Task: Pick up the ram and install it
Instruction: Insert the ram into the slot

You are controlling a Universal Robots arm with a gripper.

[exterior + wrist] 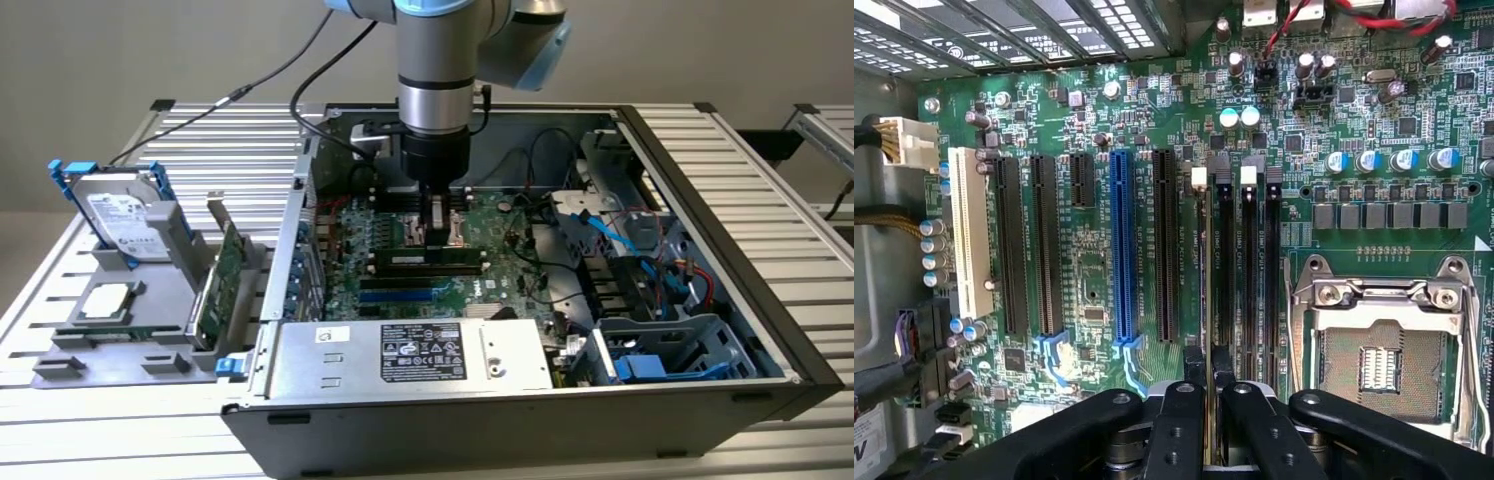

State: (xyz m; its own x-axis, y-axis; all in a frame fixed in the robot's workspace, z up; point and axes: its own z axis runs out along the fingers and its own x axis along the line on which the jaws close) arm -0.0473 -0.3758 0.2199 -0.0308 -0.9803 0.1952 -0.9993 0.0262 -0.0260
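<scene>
From the exterior view we see the arm reaching into the open PC case [694,300], gripper [439,232] low over the motherboard [400,285]. Up close, the wrist view gives us the gripper [1206,430] clenched on the ram [1205,330], edge-on between its fingers [1179,425], standing in the memory slot [1201,260] beside the CPU socket [1379,350]. Neighbouring slots crowd close.

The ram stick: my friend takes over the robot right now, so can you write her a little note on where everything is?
Gripper: jaws shut on the ram stick, held edge-on.
Ram stick: inside the open computer case, down at the memory slots on the green motherboard, lined up with the first slot beside the empty ones.
Done: the stick is picked up and brought to its slot.
Left: I cannot tell if it is fully seated; gripper has not let go.
</scene>
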